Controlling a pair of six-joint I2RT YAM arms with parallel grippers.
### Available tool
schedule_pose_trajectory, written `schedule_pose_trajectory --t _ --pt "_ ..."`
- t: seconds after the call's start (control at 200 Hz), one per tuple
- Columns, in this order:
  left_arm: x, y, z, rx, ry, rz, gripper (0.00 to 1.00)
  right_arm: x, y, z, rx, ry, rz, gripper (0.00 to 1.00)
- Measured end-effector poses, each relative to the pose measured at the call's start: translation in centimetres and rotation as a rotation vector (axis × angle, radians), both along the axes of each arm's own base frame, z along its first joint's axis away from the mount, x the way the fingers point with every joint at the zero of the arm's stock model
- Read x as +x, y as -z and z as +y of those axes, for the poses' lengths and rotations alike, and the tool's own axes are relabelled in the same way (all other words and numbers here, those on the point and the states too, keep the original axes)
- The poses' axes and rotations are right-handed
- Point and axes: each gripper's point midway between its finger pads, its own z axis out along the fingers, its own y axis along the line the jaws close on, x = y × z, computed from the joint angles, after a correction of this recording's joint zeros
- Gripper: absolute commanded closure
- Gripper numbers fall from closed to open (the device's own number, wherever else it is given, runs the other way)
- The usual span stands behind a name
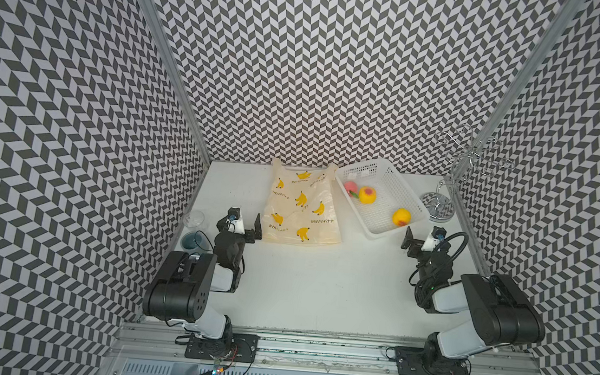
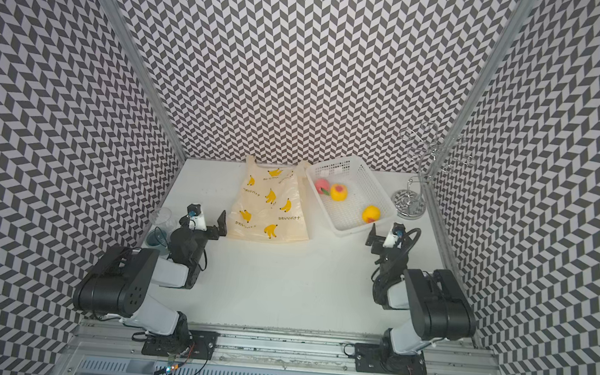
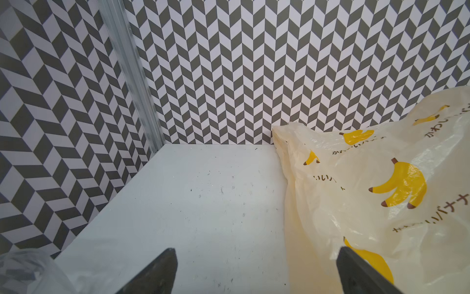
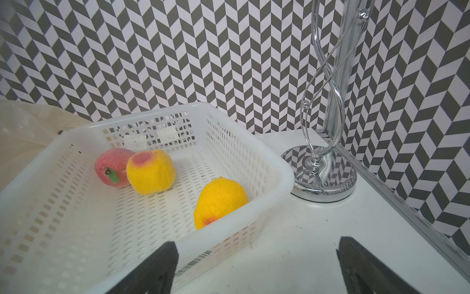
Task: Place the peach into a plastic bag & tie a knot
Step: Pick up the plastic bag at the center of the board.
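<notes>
The plastic bag [image 1: 302,210] [image 2: 271,208] lies flat on the white table at the back centre, banana print up, its two handles apart by the back wall. A knot is not in view. To its right, a white basket [image 1: 390,230] [image 4: 254,142] holds a pink peach [image 1: 350,187] [image 4: 112,168] with a green leaf and two yellow, red-blushed peaches [image 1: 367,195] [image 1: 401,217]. My left gripper [image 1: 255,230] [image 3: 256,250] stands open at the bag's near left corner, one finger over the plastic edge. By the basket's near corner my right gripper [image 1: 411,244] [image 4: 256,241] is open and holds nothing.
A chrome wire stand [image 1: 438,206] [image 4: 323,175] is at the back right beside the basket. A clear cup and a blue cup sit at the left wall, just behind my left arm. Patterned walls close in three sides.
</notes>
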Motion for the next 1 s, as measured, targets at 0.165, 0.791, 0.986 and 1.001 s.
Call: schedule_pose_trajectory --t 0.165,0.791,0.986,1.001 --pt "0.0 0.0 -0.1 -0.001 0.008 0.000 0.01 0.0 0.0 0.0 0.000 0.000 0.000 0.01" --pt "-0.2 -2.9 -0.1 -0.001 -0.081 -0.025 0.01 -1.1 -10.9 -0.8 0.102 0.081 -0.195 0.01" --pt "-0.3 -9.5 -2.0 -0.136 -0.174 -0.084 0.01 0.3 -15.7 1.7 0.275 0.031 -0.143 0.01" --pt "-0.3 -9.9 -2.1 -0.154 -0.177 -0.085 0.01 0.4 -15.9 2.1 0.302 0.013 -0.139 0.00"
